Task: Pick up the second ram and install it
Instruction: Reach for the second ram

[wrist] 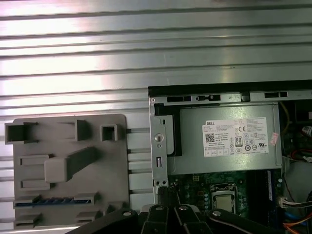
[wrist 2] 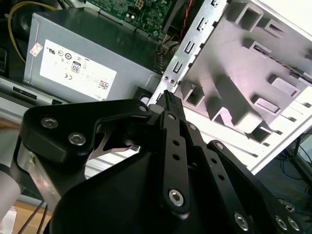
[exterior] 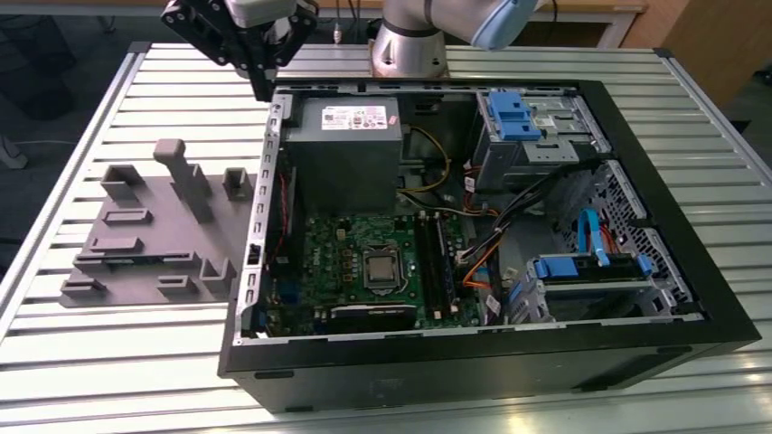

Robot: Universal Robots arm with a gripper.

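Ram in grey fixture (first wrist view), tool closed by case rim

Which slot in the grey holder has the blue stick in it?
The longest slot, holding the second ram; the shorter slots beside it look empty.

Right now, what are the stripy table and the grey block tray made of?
The table looks like bare metal, likely aluminium: ribbed slats with bright glare. The grey fixture looks like matte plastic: dull, even colour, moulded blocky shapes.
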